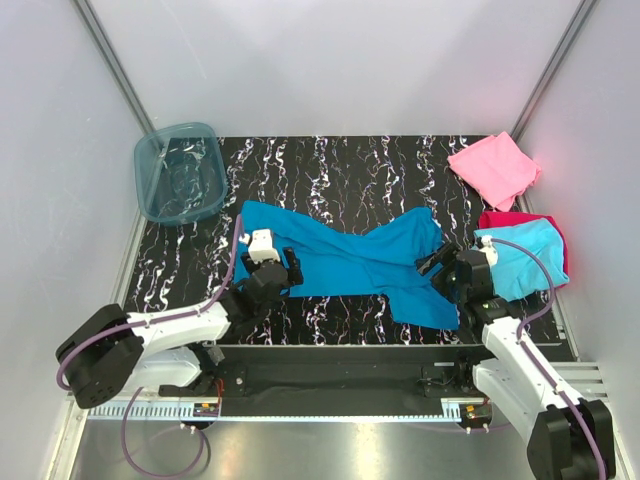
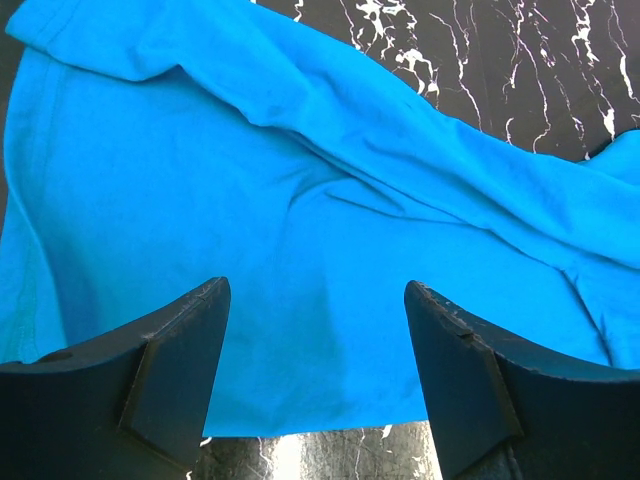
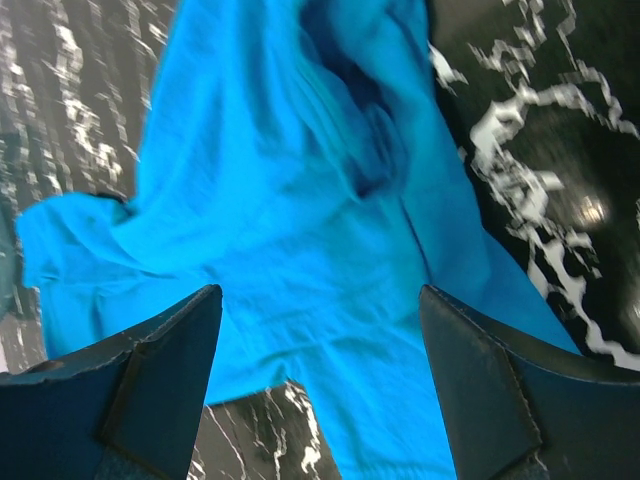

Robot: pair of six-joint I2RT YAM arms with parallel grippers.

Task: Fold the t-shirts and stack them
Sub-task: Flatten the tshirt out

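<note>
The black, white-veined marble-pattern table (image 1: 340, 160) carries everything. Spread across its middle is the large teal-blue t-shirt (image 1: 350, 260), lying unfolded and rumpled, running from the left centre to the right near side with creases and a pinched waist in between; one corner reaches toward the near right edge. At the far left corner stands a translucent blue plastic tub (image 1: 140, 180), apart from the shirt. On the right side sits a lighter cyan t-shirt (image 1: 525, 255) folded into a square, resting on top of a magenta-red t-shirt (image 1: 500, 218) whose edge shows beyond it at the far side and right. Farther back in the right corner lies a folded pink t-shirt (image 1: 493, 168), separate from that pile. The left claw (image 2: 315, 288) has its fingers spread apart with nothing between them, poised over the left near portion of the teal-blue cloth, close to its hem. The right claw (image 3: 320, 292) is likewise spread wide and holds nothing, poised above the shirt's right portion, just beside the cyan pile.
</note>
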